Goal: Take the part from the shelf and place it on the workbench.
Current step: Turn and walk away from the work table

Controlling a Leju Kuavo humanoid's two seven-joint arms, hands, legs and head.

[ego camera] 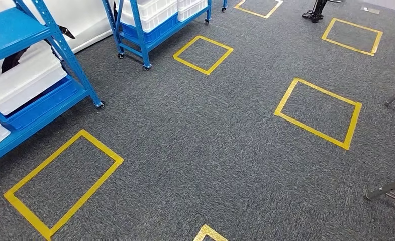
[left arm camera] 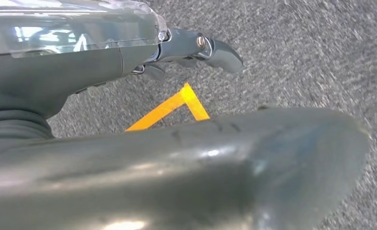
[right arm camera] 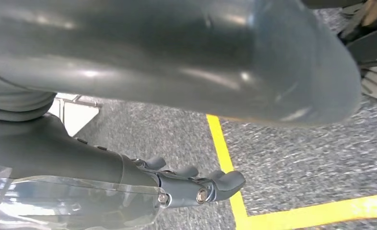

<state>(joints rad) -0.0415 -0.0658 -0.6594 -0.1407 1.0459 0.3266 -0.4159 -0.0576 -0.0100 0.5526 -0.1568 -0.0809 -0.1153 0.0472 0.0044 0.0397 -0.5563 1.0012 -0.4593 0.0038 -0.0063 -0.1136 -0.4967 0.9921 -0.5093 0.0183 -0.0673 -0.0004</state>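
Fingers (right arm camera: 225, 182) dark, smooth plastic; carpet (ego camera: 210, 150) grey, flecked

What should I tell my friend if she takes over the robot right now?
Left hand: hangs over the grey carpet, holding nothing, fingers loosely curled.
Right hand: hangs over the carpet too, holding nothing, near a yellow tape line.
Job's things: the blue shelf with white bins stands at the left of the head view; a second blue shelf is further back. I cannot tell which part to take, and I cannot see a workbench.
Done: nothing yet.
Left: go to the shelf, take the part, carry it to the workbench and set it down.
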